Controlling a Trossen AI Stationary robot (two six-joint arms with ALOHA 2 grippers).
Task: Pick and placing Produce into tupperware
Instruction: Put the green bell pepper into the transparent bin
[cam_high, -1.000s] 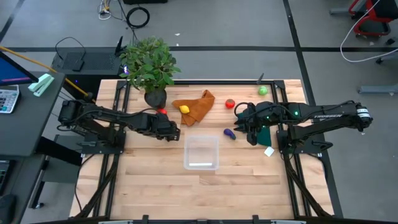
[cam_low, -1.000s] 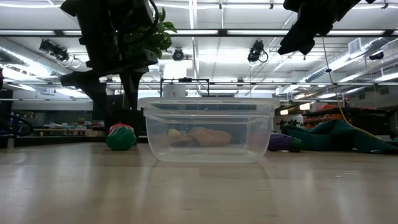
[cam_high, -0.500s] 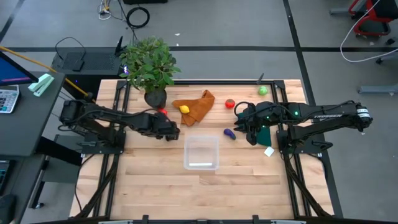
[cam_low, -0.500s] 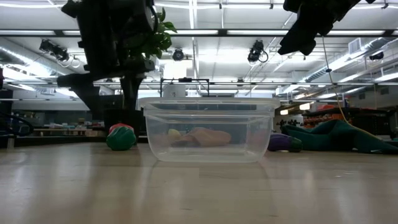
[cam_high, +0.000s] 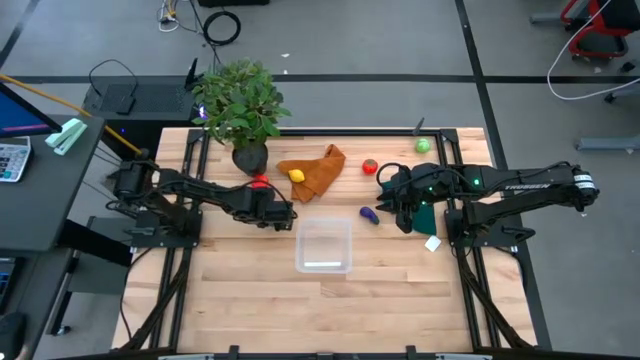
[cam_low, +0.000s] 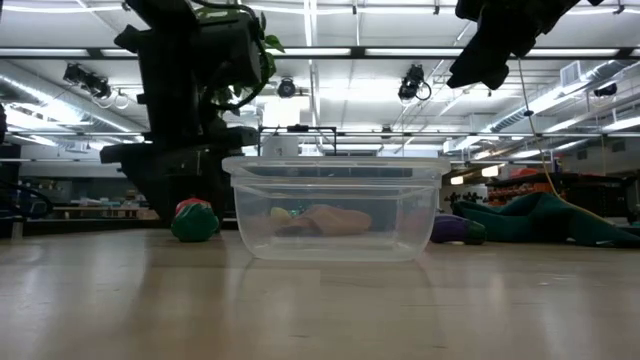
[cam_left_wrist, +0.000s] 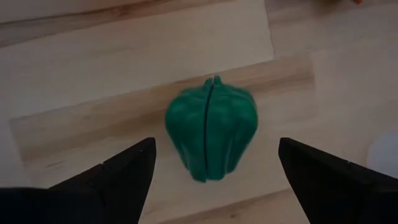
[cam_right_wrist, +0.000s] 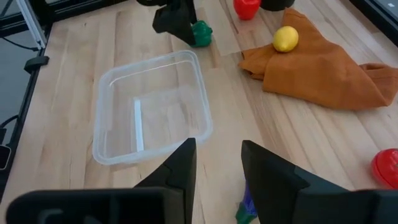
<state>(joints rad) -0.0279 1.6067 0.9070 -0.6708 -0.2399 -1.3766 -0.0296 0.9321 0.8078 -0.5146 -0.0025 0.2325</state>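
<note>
A green toy pepper (cam_left_wrist: 211, 137) lies on the wooden table, just left of the clear tupperware (cam_high: 323, 266). My left gripper (cam_left_wrist: 214, 174) hangs low over it, pointing steeply down and open. One finger stands on either side of the pepper and neither touches it. From above, the gripper (cam_high: 281, 212) hides the pepper. My right gripper (cam_right_wrist: 219, 168) hovers high at the table's right. A narrow gap between its fingers holds nothing. A purple eggplant (cam_high: 369, 214) lies on the table below it. The tupperware (cam_right_wrist: 106, 152) has nothing in it.
A yellow lemon (cam_high: 296, 175) sits on an orange cloth (cam_high: 322, 170). A red piece (cam_high: 261, 180) lies by the potted plant (cam_high: 240, 105). Another red piece (cam_high: 370, 167) and a green ball (cam_high: 423, 146) lie far right. A dark green cloth (cam_high: 427, 215) lies under the right arm.
My left gripper has sunk toward the table over the green pepper. My right gripper has stayed in place.
</note>
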